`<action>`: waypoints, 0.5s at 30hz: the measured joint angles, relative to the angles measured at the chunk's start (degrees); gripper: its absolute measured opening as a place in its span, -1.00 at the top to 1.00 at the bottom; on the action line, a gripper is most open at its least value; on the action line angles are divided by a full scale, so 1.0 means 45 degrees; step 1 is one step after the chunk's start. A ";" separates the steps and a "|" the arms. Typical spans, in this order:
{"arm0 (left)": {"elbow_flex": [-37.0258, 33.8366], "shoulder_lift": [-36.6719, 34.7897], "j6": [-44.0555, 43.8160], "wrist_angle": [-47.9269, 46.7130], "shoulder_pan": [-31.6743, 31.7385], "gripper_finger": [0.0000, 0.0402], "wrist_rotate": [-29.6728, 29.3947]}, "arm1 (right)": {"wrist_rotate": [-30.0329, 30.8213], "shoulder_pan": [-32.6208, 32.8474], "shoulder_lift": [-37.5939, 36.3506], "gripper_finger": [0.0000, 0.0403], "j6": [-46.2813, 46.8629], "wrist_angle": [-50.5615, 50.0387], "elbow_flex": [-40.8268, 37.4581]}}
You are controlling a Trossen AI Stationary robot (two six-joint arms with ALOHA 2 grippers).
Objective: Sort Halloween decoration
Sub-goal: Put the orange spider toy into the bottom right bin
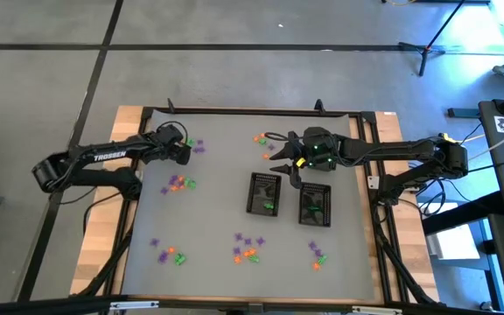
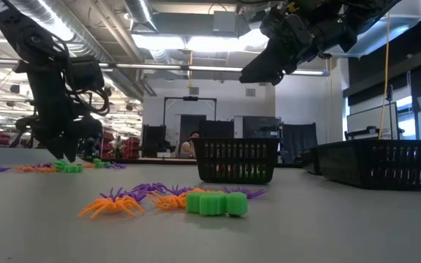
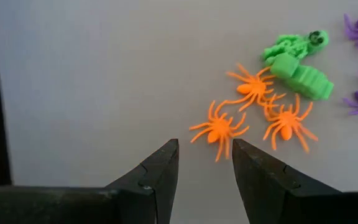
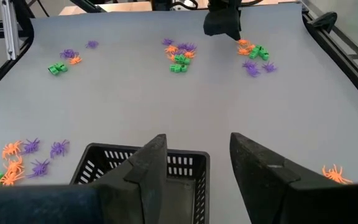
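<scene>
Grey concrete floor (image 1: pixel 234 26), bright ceiling lights (image 2: pixel 196 40), exposed ducts (image 2: pixel 57 18).

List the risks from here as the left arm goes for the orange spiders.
1. The left gripper is open just short of three small orange plastic spiders lying close together; closing might catch two or flick one away.
2. A green plastic skeleton lies right beside them and could be dragged along.
3. The right gripper, open, hovers over a black mesh basket, empty-handed.
</scene>
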 joint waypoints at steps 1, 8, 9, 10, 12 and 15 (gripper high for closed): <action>0.0000 0.0110 0.0008 0.0118 0.0016 0.29 0.0012 | 0.0000 0.0000 0.0000 0.13 -0.0002 0.0000 0.0000; 0.0000 0.0872 0.0018 0.0610 0.0016 0.29 0.0067 | 0.0000 0.0000 0.0000 0.13 -0.0003 0.0000 0.0000; 0.0000 0.0993 0.0018 0.0707 0.0014 0.29 0.0069 | 0.0000 0.0000 0.0000 0.13 -0.0003 0.0000 0.0000; 0.0009 0.1098 0.0018 0.0795 0.0014 0.29 0.0065 | 0.0000 0.0000 0.0000 0.13 -0.0003 0.0000 0.0000; 0.0034 0.1271 0.0018 0.0941 0.0014 0.29 0.0039 | 0.0000 0.0000 0.0000 0.13 0.0000 0.0000 0.0000; 0.0034 0.1336 0.0018 0.1062 0.0013 0.29 -0.0013 | 0.0000 0.0000 0.0000 0.13 -0.0003 0.0000 0.0000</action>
